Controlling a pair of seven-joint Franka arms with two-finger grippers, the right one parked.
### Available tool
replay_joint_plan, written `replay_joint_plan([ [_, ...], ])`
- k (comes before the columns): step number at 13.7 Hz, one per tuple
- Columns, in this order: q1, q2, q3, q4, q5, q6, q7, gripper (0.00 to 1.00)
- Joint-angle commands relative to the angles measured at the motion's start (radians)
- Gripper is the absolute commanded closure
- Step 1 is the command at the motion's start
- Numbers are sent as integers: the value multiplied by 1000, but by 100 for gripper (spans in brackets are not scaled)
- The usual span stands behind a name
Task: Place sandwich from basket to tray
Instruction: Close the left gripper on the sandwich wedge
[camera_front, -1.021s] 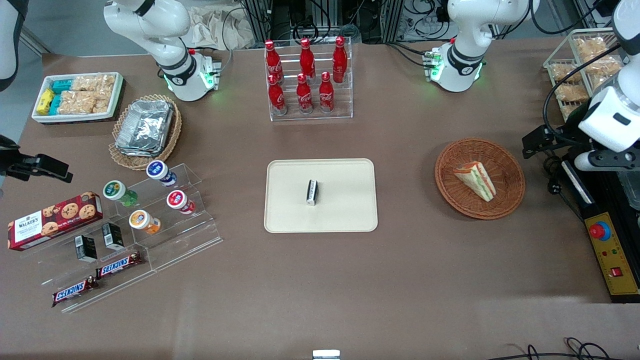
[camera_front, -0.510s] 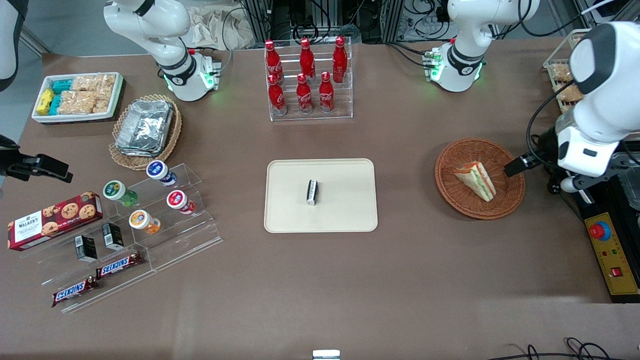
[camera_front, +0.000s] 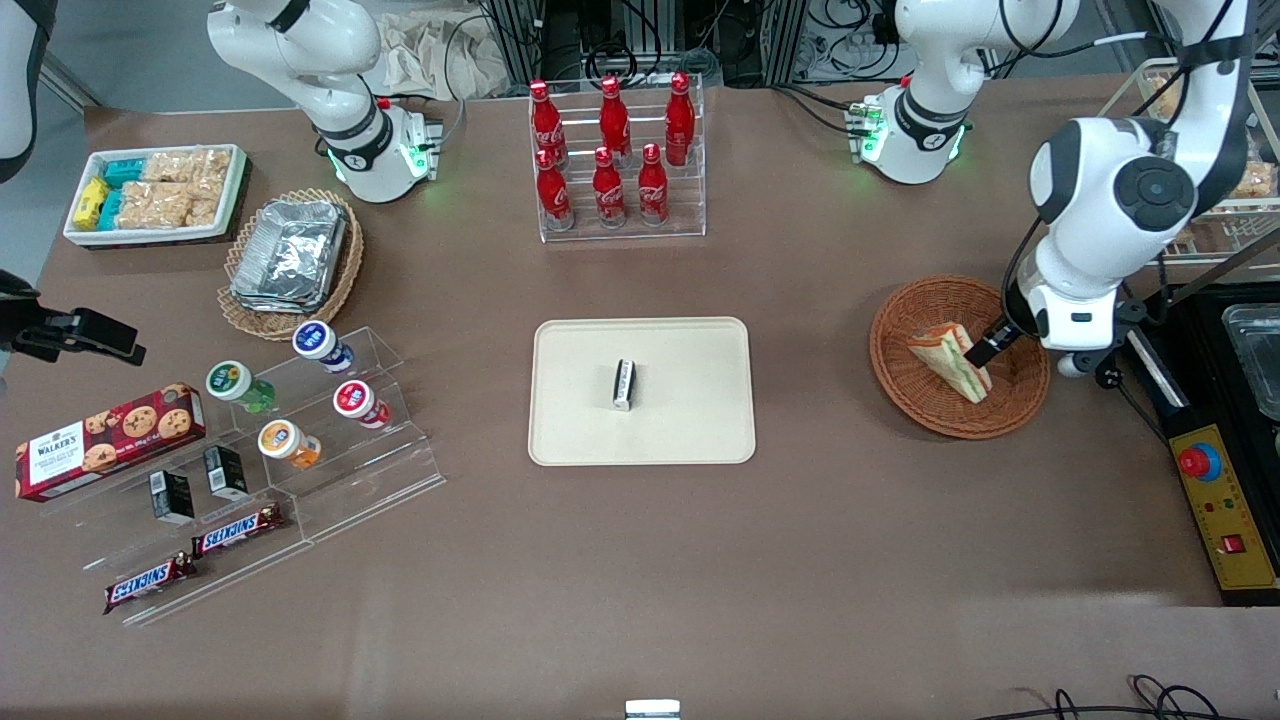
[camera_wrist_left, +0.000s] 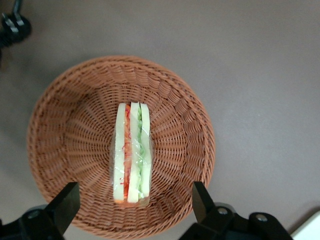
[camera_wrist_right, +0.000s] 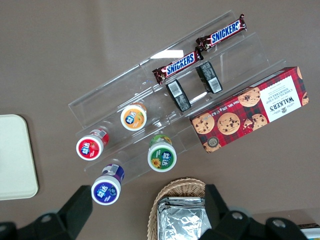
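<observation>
Gripper (camera_wrist_left: 132, 207) held spread above the sandwich (camera_wrist_left: 131, 152) in the basket (camera_wrist_left: 60, 145); nothing is gripped.

The wedge is seen lying on its side, wrapped in film. If the fingers (camera_wrist_left: 65, 205) are lowered off-centre, the wicker may be struck or the wrap pinched alone, and the sandwich dropped before the tray (camera_front: 690, 400), already occupied by a small dark packet (camera_front: 624, 384), is reached.

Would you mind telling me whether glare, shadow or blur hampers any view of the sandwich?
Left wrist view: sandwich sharp, evenly lit in the basket, slight sheen on its wrap; gripper open above. Front view: the arm partly covers the sandwich; mild glare on the acrylic stand.
</observation>
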Motion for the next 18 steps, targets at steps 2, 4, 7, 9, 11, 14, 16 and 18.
replay_joint_plan([
  [2, -2, 22, 1, -152, 27, 202, -61, 0],
  [4, 2, 60, 5, -180, 27, 265, -61, 0],
  [7, 7, 103, 7, -195, 27, 326, -61, 0],
  [9, 7, 129, 7, -198, 27, 355, -60, 0],
  [11, 7, 143, 7, -211, 27, 392, -57, 18],
  [14, 8, 146, 10, -209, 27, 394, -57, 100],
  [16, 10, 132, 11, -203, 27, 386, -60, 100],
  [18, 13, 86, 13, -189, 27, 338, -37, 100],
])
